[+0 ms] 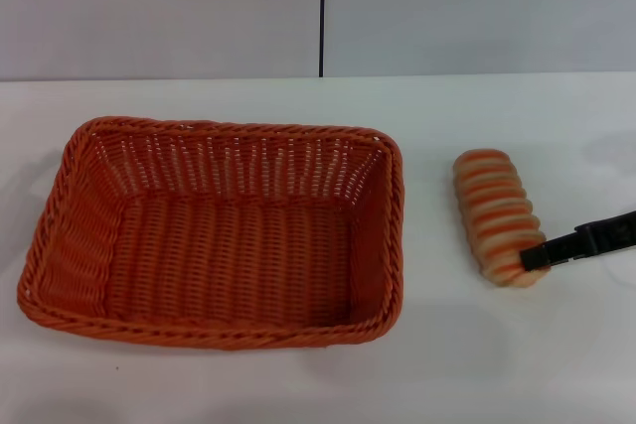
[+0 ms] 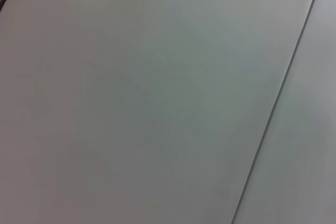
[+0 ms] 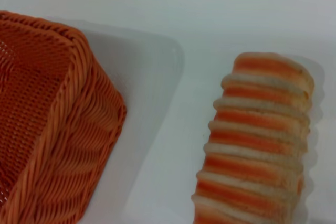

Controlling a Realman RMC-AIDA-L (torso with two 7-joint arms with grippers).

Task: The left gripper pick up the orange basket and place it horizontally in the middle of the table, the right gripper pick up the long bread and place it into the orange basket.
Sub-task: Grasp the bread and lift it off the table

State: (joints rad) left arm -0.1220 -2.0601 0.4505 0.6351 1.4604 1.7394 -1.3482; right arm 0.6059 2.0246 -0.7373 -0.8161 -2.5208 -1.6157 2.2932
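Nearest the head camera, the large rectangular orange woven wicker basket [image 1: 214,235] sits lengthwise across the plain white table [image 1: 298,384], empty. Over at the right edge, the slim black right gripper [image 1: 542,256] reaches in, its tip at the near end of the oblong beige long bread [image 1: 497,216] with orange-brown ridges; I cannot tell how wide its fingers stand or whether they grip. Beyond that tip the loaf lies flat on the table, and the basket stands farther off on the loaf's other side, apart from it. The right wrist camera shows the bread [image 3: 260,140] beside the basket's corner [image 3: 58,124]. The left gripper is out of sight; its wrist camera sees only grey panels [image 2: 157,98].
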